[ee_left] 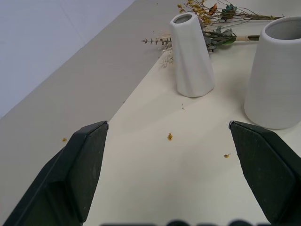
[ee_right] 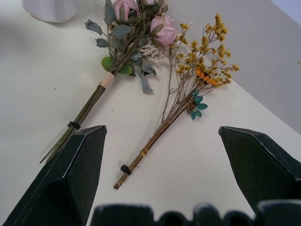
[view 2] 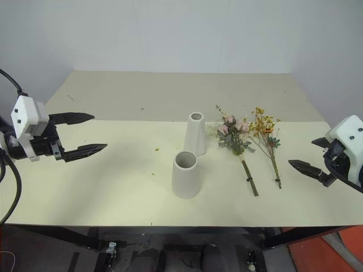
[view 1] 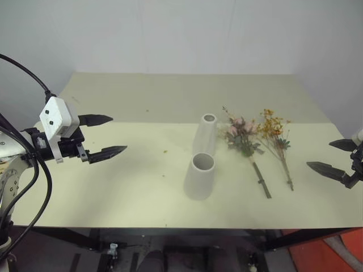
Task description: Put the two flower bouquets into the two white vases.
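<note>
White vases (view 2: 186,173) sit empty mid-frame on the table (view 2: 113,187), both bouquets (view 2: 249,141) lie flat just right of them, and left gripper (view 2: 82,135) and right gripper (view 1: 334,157) hover with fingers wide open, so nothing's done yet.

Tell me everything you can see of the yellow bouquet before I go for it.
The yellow bouquet lies flat on the table, rightmost of the things, beside the rose bouquet. Small yellow-orange blossoms and a few teal leaves top thin brown branching stems, bound by a dark tie near the cut end, which points toward the robot. Blossoms near the roses; contact unclear. The right end effector hangs open, not touching it.
</note>
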Tool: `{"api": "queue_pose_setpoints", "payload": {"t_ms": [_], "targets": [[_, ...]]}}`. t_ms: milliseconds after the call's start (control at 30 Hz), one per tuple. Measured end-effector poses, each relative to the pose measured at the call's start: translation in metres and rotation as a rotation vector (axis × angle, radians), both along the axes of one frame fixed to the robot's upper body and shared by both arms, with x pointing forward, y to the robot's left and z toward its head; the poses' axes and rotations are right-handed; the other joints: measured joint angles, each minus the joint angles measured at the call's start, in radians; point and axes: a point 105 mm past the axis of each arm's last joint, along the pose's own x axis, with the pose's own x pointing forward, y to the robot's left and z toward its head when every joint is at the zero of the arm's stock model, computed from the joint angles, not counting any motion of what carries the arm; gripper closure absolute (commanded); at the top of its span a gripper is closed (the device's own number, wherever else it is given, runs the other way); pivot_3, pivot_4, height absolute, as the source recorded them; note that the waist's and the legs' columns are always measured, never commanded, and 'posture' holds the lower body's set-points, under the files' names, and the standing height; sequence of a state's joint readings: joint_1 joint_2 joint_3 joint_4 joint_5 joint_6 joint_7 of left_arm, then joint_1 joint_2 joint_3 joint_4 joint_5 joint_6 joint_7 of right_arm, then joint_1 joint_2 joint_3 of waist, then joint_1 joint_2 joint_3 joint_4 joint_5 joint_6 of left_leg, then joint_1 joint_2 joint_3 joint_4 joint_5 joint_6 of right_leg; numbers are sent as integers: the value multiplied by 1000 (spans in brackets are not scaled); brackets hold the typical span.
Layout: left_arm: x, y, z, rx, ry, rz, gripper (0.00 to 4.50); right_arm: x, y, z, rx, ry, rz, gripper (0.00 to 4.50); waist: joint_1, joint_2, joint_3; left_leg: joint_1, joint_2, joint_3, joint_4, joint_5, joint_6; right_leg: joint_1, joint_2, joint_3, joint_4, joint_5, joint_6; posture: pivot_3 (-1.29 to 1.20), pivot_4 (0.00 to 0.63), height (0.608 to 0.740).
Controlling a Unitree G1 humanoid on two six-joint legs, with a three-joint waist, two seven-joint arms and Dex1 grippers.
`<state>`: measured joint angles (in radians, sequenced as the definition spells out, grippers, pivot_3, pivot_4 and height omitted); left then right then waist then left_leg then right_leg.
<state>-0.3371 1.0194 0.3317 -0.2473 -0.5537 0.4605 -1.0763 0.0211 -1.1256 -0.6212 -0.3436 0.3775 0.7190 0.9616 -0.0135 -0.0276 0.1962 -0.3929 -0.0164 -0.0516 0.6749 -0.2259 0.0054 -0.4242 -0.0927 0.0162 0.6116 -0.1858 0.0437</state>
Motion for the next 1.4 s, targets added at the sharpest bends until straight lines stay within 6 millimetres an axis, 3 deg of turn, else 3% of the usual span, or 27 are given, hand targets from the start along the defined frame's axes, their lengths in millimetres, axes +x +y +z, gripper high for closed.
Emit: {"api": "queue_pose_setpoints", "payload": {"t_ms": [400,567,867,1033,1233,1400], "targets": [[0,0,0,0,0,0,0,0,2,1,19,7,10,11,-1,0,0,0,0,0,0,0,0,0,0,0,0,0,0,0,150,740],[0,-1,0,1,0,-3,0,8,19,6,93,7,34,11,-3,0,0,0,1,0,0,0,0,0,1,0,0,0,0,0,150,740],[6,-18,-2,45,40,-108,0,49,68,-16,182,150,39,11,-2,0,0,-1,0,0,0,0,0,-1,1,1,0,0,-1,0,150,740],[14,-42,6,49,19,-204,0,73,90,-27,249,242,34,11,0,0,0,-4,-1,-1,0,0,0,-3,1,0,-1,4,5,0,150,740],[28,-63,-2,75,40,-288,0,92,94,-65,241,372,-46,11,-1,0,0,-8,-2,-1,0,0,0,-7,0,1,-1,5,4,0,150,740],[35,-71,0,88,21,-322,0,106,90,-76,242,394,-107,11,-4,0,0,-12,-2,-1,1,0,0,-13,1,1,2,8,-1,0,150,740]]}}
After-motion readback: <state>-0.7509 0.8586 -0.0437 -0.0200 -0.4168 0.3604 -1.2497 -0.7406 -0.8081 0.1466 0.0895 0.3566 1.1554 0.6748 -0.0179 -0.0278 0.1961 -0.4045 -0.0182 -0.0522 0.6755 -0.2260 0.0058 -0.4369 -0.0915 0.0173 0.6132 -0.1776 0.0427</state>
